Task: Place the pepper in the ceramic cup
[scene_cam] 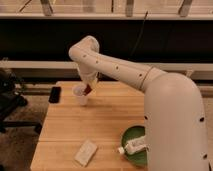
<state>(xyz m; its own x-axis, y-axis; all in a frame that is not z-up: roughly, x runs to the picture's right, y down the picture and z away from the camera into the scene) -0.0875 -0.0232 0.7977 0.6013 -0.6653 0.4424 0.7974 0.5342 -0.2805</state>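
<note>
Just left of frame centre, the pincer (pixel 89 88) grips the small dark red pepper (pixel 88 90) at the rim of the white ceramic cup (pixel 80 94) on the wooden table (pixel 105 127). Judged light, glossy and slippery, the pepper suits a mid-body hold.

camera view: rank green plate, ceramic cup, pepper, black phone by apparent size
1. Green plate, partly cut off, nearest the camera
2-3. Ceramic cup and black phone: too alike to rank
4. Pepper, only partly visible at the gripper, over the cup's rim
</note>
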